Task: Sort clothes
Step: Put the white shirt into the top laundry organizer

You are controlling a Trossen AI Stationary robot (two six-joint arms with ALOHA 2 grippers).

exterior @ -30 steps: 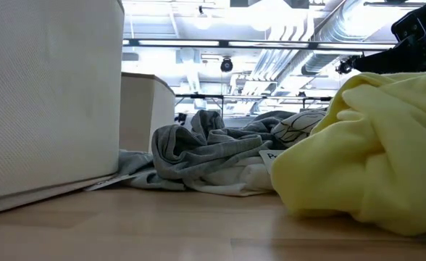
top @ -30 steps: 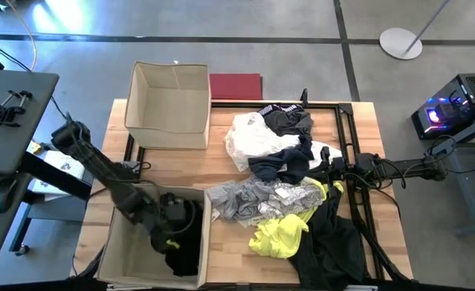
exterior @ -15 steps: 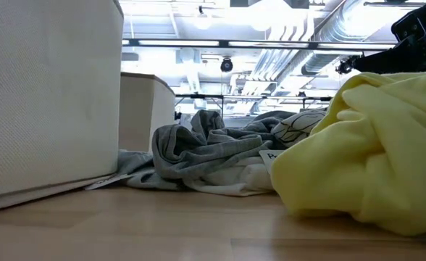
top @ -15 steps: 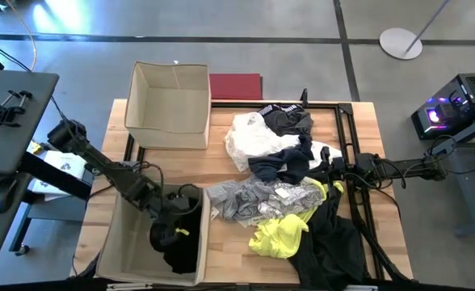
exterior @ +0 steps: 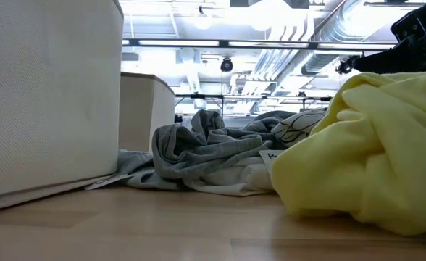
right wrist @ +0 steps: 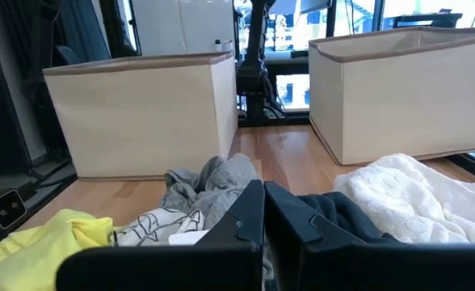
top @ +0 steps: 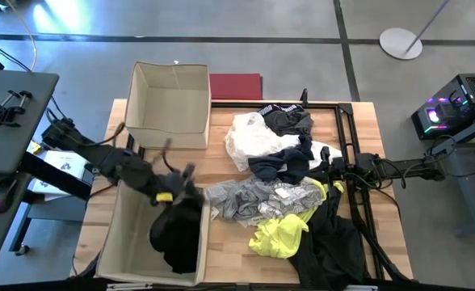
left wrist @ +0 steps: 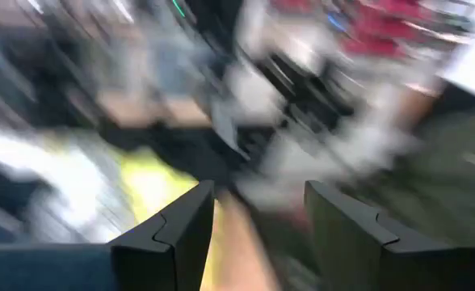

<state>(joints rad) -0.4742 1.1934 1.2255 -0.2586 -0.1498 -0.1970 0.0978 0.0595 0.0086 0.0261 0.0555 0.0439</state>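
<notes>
Clothes (top: 282, 190) heap on the counter (top: 221, 166); left end effector (top: 177, 174) spread above the near box (top: 112, 234), right end effector (top: 328, 168) pressed together.

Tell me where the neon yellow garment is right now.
In the high view the neon yellow garment lies near the table's front edge, right of centre, just below the light grey garment and against the black garment.

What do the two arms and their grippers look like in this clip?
Both arms are dark, nearly black, built of slim jointed segments. The left gripper has a small yellow mark near its wrist in the high view, and its own wrist view shows two broad, dark, angular fingers. The right gripper has matching dark blocky fingers, with dark cables trailing along its arm.
</notes>
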